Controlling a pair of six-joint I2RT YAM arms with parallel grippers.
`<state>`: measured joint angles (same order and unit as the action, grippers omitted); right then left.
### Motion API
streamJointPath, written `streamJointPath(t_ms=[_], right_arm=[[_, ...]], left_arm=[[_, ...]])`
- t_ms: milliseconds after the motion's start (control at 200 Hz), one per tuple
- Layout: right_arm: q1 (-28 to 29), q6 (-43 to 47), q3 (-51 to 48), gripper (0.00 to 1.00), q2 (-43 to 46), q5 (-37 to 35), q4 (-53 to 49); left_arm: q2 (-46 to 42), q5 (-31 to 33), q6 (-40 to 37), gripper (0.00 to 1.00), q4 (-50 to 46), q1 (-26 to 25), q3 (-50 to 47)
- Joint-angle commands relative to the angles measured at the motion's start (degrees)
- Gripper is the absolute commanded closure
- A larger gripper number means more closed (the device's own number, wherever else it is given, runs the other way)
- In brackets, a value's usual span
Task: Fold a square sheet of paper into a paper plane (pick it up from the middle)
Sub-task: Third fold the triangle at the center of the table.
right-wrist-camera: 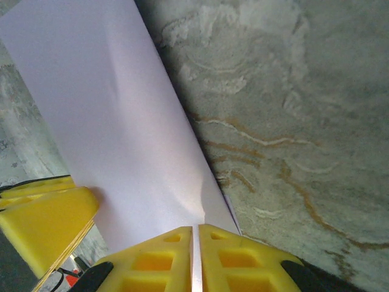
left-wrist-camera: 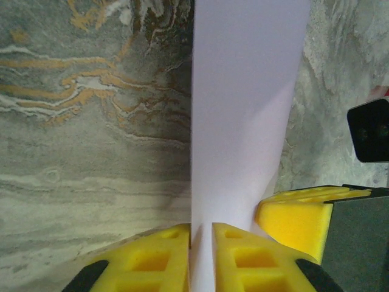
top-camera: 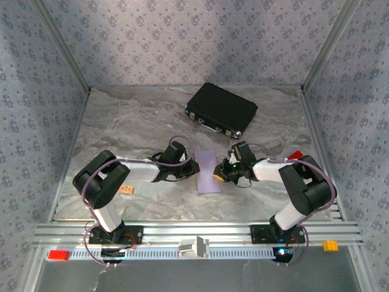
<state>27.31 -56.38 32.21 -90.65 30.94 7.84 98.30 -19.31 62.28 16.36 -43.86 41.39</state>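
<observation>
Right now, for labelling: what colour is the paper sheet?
Pale lilac paper sheet; clearest from right wrist.

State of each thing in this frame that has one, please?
Thin pale lilac paper sheet: narrow rectangle, apparently folded in half, gripped on both long sides.
Left claw: shut on the paper sheet.
Right claw: shut on the paper sheet.
Black rectangular case: closed, lying flat.

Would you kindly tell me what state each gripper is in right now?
Left gripper: closed on the thin pale lilac sheet of paper.
Right gripper: closed on the same sheet.
</observation>
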Motion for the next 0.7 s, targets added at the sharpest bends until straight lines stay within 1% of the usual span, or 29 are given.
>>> streamJointPath(t_ms=[0,125,245,415,520,575,605,650,695], right_arm=[[0.69,-0.75,-0.69,0.86,-1.92,-2.74,-2.51],[0.57,-0.12,-1.26,0.83,-0.58,-2.42,-1.21],[0.68,2.83,-1.25,0.77,2.74,-2.56,-1.36],[1.10,10.44,0.80,0.69,10.36,-5.93,-8.99],[1.95,15.52,1.69,0.67,15.05,-9.64,-13.23],[3.06,18.97,1.65,0.61,17.44,-11.45,-14.13],[4.04,19.98,1.51,0.55,18.73,-12.86,-14.44],[5.64,24.84,1.52,0.47,20.30,-14.13,-14.82],[7.51,28.69,1.44,0.44,21.37,-14.91,-14.69]], left_arm=[[-0.30,-1.08,0.89,0.87,1.38,0.26,-0.87],[-0.71,-0.81,1.08,0.95,0.75,0.26,-1.00],[-1.29,-1.34,1.08,0.97,0.26,0.40,-1.12],[-3.51,-2.50,1.26,0.96,-0.21,1.74,-2.01],[-4.86,-4.59,0.54,0.96,-0.74,2.85,-2.10],[-5.65,-5.15,0.32,0.95,-1.36,3.31,-2.14],[-6.07,-5.45,0.28,0.95,-1.51,3.58,-2.29],[-6.54,-5.78,0.23,0.94,-1.64,3.88,-2.43],[-6.95,-6.13,0.32,0.94,-1.83,4.25,-2.49]])
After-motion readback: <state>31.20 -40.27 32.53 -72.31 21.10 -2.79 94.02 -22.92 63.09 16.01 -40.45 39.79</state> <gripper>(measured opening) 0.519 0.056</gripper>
